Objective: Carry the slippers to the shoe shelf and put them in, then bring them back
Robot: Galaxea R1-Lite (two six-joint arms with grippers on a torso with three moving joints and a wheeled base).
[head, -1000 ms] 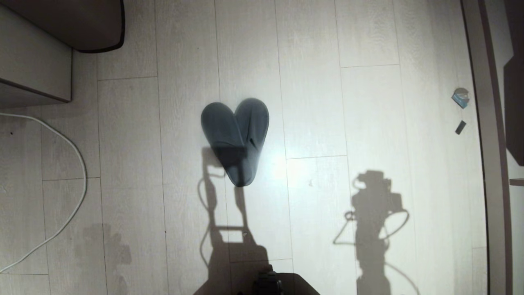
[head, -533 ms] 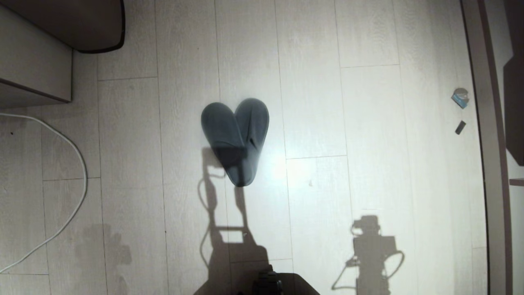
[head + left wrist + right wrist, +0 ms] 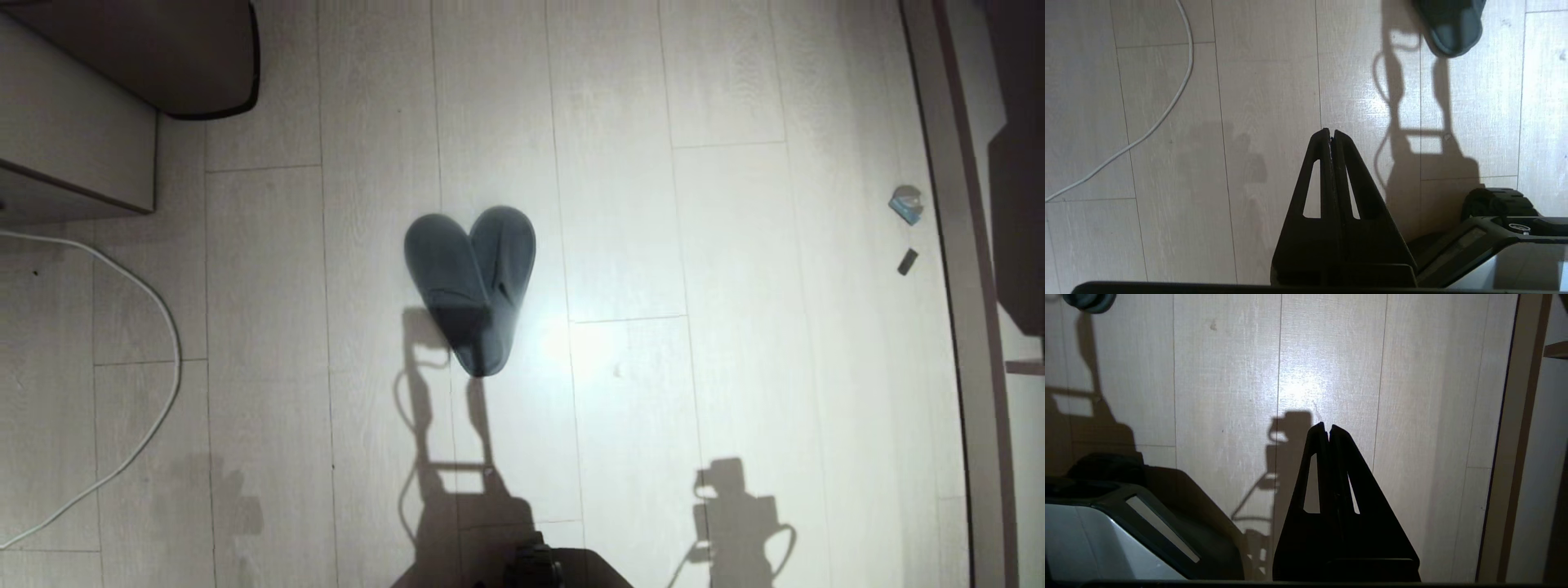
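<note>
Head view: slippers [image 3: 472, 286] overlapping on floor [image 3: 735, 245].

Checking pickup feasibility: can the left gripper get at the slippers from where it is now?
Probably yes for access: the slippers lie in the open on bare floor, nothing around them. But the left gripper hangs shut over bare boards short of them, so it would have to open and travel first. The white cable lies off to the other side.
</note>
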